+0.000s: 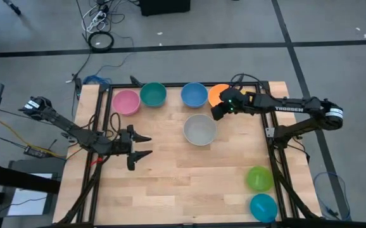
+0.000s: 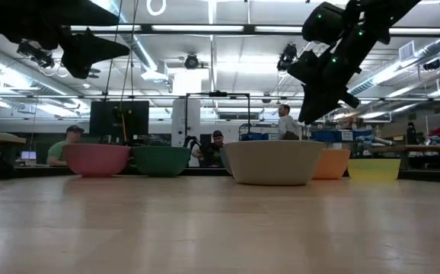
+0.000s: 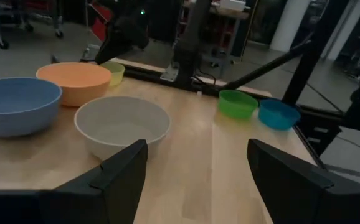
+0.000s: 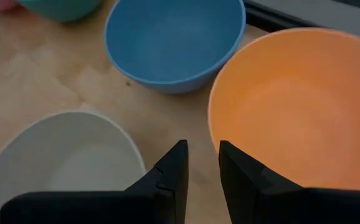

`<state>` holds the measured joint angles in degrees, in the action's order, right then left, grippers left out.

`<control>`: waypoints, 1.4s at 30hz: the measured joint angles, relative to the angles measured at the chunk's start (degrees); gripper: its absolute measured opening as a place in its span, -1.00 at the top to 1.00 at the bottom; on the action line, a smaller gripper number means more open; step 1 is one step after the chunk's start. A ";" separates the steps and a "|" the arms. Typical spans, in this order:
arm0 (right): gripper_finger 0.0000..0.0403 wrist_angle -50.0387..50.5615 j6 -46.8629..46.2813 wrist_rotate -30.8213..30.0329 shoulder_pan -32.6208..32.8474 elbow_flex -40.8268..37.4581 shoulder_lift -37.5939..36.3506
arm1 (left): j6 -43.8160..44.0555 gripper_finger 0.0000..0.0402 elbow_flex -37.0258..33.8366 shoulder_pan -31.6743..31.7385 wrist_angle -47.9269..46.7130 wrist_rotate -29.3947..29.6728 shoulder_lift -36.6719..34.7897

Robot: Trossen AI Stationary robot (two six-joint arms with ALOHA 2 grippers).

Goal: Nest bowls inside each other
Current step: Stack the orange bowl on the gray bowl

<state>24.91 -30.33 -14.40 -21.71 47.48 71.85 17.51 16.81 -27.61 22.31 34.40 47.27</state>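
Along the table's far edge stand a pink bowl point(image 1: 126, 101), a teal bowl point(image 1: 152, 94), a blue bowl point(image 1: 194, 94) and an orange bowl point(image 1: 216, 92). A yellow bowl point(image 2: 374, 169) stands beyond the orange one, under the right arm. A grey-white bowl point(image 1: 200, 129) sits mid-table. Lime green point(image 1: 259, 178) and cyan point(image 1: 263, 207) bowls sit at the near right. Each bowl rests upright on its base. My right gripper point(image 4: 202, 152) hovers slanting down over the gap between the grey-white bowl point(image 4: 61, 155) and orange bowl point(image 4: 298, 112), with a narrow empty gap between its fingers. My left gripper point(image 1: 142, 145) hangs open, left of the grey-white bowl.
Black frame rails point(image 1: 273, 136) run along the table's left and right edges. Bare wood point(image 1: 189, 177) spans the near middle. People point(image 2: 71, 141) sit and stand in the room beyond the far edge.
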 joint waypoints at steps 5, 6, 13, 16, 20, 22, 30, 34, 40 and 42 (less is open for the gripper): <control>0.61 11.71 3.68 0.48 -3.37 7.39 1.99 | 1.87 -0.42 1.96 1.86 -6.36 -2.83 0.91; 0.61 15.12 4.21 1.04 -4.13 9.13 2.78 | 2.08 -0.42 2.61 2.23 -7.93 -3.37 1.54; 0.61 28.19 9.33 5.44 -6.28 18.58 11.05 | -0.43 -0.42 7.39 5.07 -11.73 -7.32 8.52; 0.61 32.57 10.97 6.24 -6.07 20.79 14.65 | -0.57 -0.42 8.75 5.97 -11.38 -8.23 11.36; 0.60 34.52 12.57 7.46 -5.76 21.33 18.62 | -0.46 -0.42 9.34 6.25 -11.40 -8.58 13.32; 0.60 34.75 12.97 7.39 -5.28 21.33 20.36 | -0.34 -0.42 9.32 6.25 -11.70 -8.60 13.46; 0.60 33.72 13.65 5.44 -3.41 21.33 24.22 | -0.14 -0.42 9.32 6.25 -11.48 -8.62 13.49; 0.60 32.49 14.41 3.52 -3.41 21.31 24.77 | -0.18 -0.42 9.32 6.25 -11.51 -8.62 13.49; 0.60 29.86 15.61 3.26 -3.65 21.31 24.87 | -0.34 -0.42 9.32 6.25 -11.48 -8.60 13.49; 0.60 29.81 15.61 3.07 -3.65 21.31 24.87 | -0.30 -0.42 9.30 6.25 -11.48 -8.60 13.49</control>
<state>54.71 -14.72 -11.33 -25.36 68.79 96.73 17.21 26.11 -21.37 10.83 25.80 60.75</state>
